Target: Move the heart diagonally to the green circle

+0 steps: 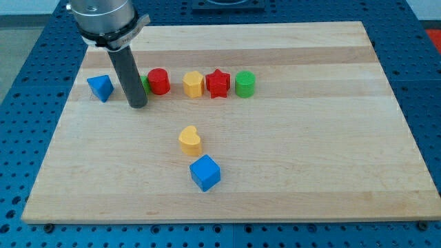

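Observation:
The yellow heart [191,140] lies near the board's middle, toward the view's bottom. The green circle [244,84] stands at the right end of a row of blocks near the view's top. My tip [137,106] rests on the board at the left part of that row, well up and left of the heart. A green block [144,85] is mostly hidden behind the rod; its shape cannot be made out.
In the row, from the view's left: a blue triangle [100,87], a red circle [159,81], a yellow hexagon [193,84], a red star [218,83]. A blue cube [205,172] sits just below right of the heart. The wooden board [331,158] lies on a blue perforated table.

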Action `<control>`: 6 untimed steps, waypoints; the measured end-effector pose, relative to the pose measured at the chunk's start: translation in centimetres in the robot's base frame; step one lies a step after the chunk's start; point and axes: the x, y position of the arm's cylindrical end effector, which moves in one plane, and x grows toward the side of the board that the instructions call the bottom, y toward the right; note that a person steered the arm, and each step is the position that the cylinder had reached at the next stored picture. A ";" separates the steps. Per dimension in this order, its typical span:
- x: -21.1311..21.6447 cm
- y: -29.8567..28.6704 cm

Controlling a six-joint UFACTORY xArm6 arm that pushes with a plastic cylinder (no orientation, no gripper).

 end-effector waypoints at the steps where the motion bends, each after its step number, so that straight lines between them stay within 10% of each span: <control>1: 0.2 0.0; 3: 7.2 -4.0; 6: 5.3 15.8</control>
